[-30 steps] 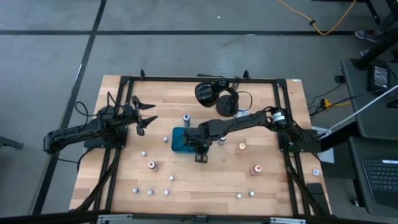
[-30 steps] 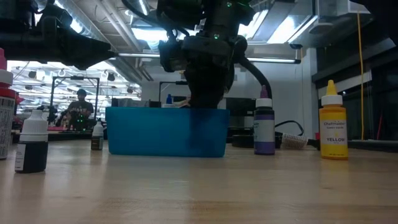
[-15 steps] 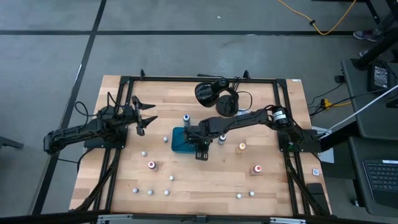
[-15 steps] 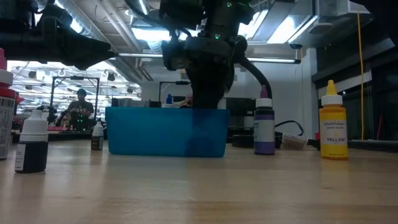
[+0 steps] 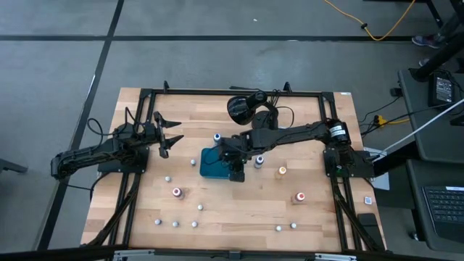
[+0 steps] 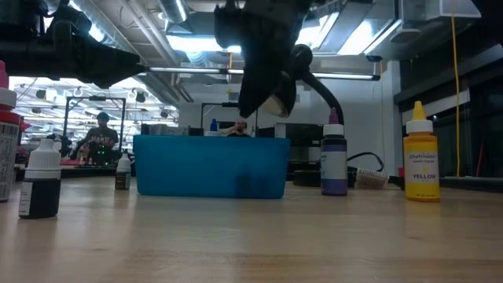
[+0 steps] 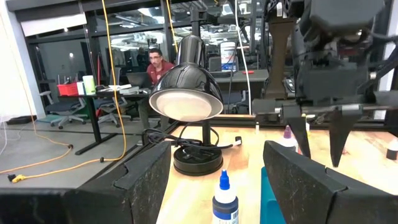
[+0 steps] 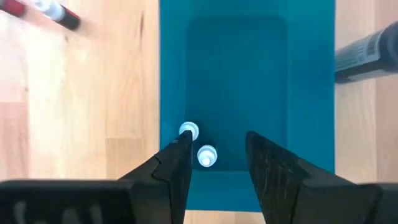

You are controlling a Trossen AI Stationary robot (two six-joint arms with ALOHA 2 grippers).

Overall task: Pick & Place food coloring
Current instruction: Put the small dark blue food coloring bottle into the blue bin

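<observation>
- Right end effector hangs over the teal tray, fingers apart a little, gripping nothing.
- Two food coloring bottles stand inside the tray near one end wall, white caps up.
- Other bottles stand about the table: purple, yellow, blue-tipped.
- Left end effector waits at table's left side, fingers wide, empty.

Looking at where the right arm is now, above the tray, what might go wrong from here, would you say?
1. The right gripper, open, hangs just above the two bottles in the teal tray; drifting sideways could topple them.
2. The purple bottle stands close beside the right arm; a swing out might knock it over.
3. The black desk lamp stands behind that arm and its cable may snag.
</observation>
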